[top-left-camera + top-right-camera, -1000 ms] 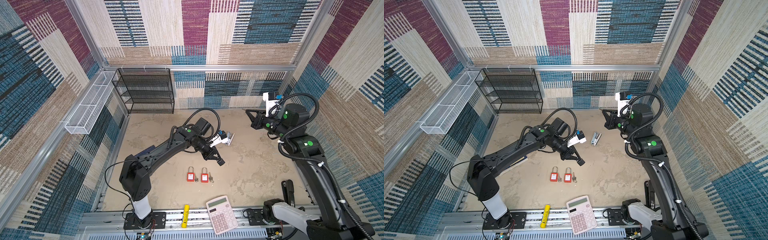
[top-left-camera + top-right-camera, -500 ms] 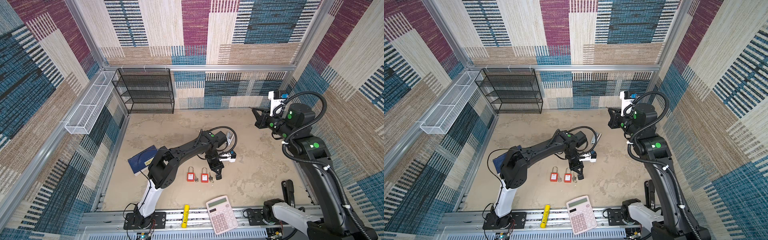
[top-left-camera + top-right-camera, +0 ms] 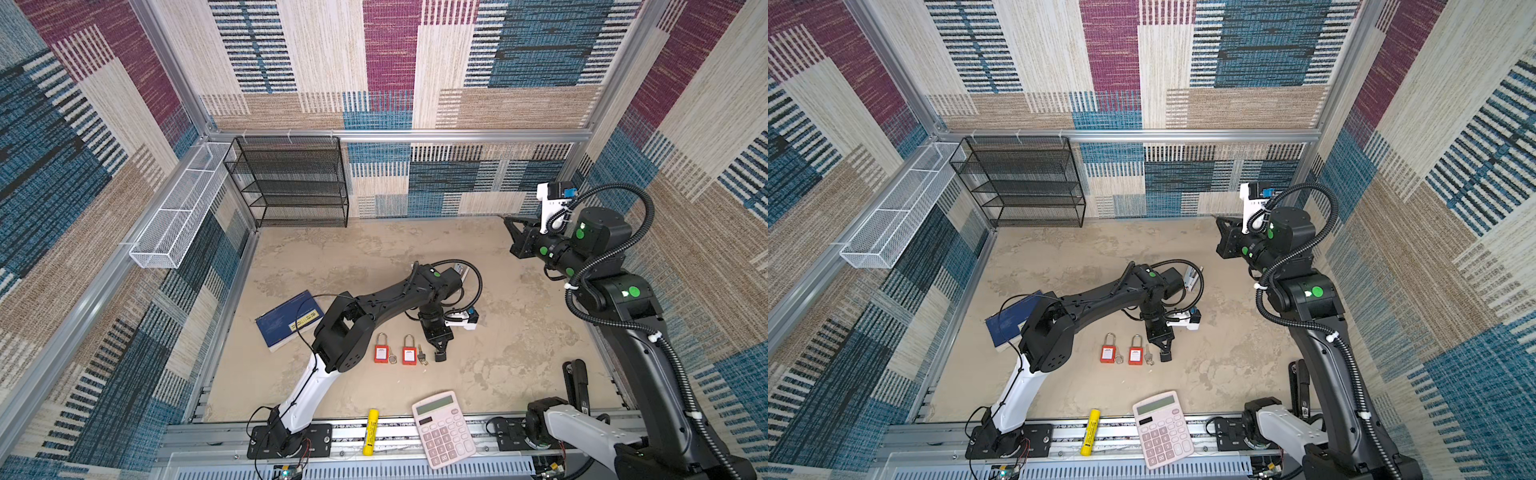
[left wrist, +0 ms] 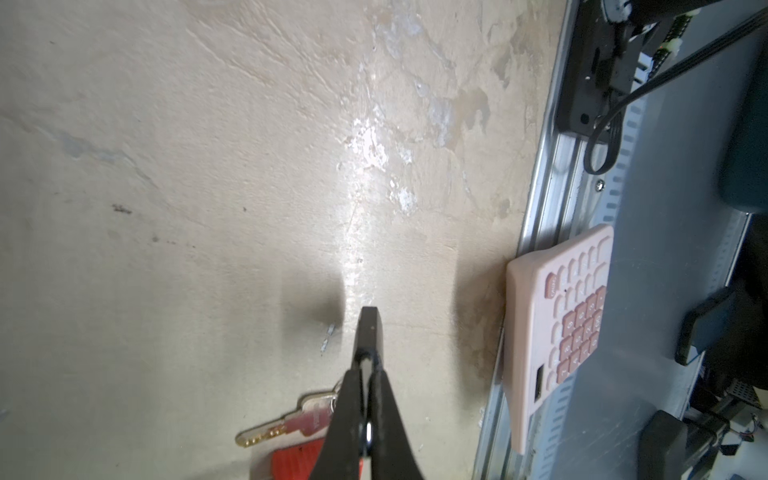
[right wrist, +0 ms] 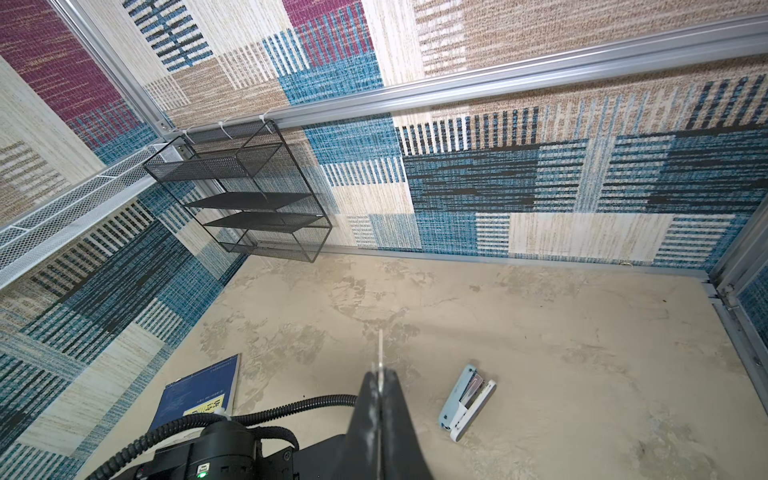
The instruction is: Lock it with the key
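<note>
Pincers pinched narrow on both arms: left pincer (image 3: 439,356) angled down just beside the key (image 3: 422,356), right pincer (image 3: 509,220) raised high.

Down swung the left arm (image 3: 386,297), folding in and dropping the left gripper (image 3: 439,356) just beside the key (image 3: 422,354) by the right-hand padlock (image 3: 409,355); the right arm (image 3: 623,299) edged slightly rightward.

Top views overhead sharing the whole scene, left wrist close above table (image 4: 187,145), right wrist facing back wall (image 5: 540,187)
</note>
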### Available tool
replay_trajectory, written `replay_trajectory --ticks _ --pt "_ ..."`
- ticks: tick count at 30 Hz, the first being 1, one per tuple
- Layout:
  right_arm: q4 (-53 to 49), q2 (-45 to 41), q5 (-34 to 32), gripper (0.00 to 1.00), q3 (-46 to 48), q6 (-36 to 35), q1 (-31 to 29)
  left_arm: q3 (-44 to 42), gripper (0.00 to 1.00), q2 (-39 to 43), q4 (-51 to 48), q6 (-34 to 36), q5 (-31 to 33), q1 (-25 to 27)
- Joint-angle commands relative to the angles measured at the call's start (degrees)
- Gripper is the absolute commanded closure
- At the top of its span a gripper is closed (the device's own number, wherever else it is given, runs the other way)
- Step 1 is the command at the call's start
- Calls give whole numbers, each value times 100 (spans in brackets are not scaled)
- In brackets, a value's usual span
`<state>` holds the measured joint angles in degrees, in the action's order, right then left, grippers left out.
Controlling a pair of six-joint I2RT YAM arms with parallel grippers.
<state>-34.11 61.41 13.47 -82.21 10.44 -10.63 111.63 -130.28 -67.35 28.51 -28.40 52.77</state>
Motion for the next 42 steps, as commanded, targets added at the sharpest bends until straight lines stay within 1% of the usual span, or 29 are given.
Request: replay_trajectory --ticks 1,5,11,17,26,29,36,39,42 --pt "93 -32 50 100 -13 -7 0 51 100 -50 -170 155 -148 0" --pt "130 -63 103 100 11 -7 0 58 100 -120 -175 163 -142 -1" --pt "194 -94 122 100 39 15 2 108 100 -193 -182 152 40 5" --pt "228 -95 94 100 39 11 0 165 100 -235 -181 136 434 14" --pt "244 -73 120 100 48 -24 0 262 100 -318 -179 129 482 10" --pt "254 -84 88 100 48 -33 4 309 95 -345 -177 106 549 13" --pt "255 -103 85 100 53 -50 0 448 93 -442 -177 46 582 12" --pt "247 -111 85 100 48 -66 0 482 89 -469 -178 19 567 14" --pt "234 -99 81 100 48 -68 4 457 89 -492 -182 30 562 13"
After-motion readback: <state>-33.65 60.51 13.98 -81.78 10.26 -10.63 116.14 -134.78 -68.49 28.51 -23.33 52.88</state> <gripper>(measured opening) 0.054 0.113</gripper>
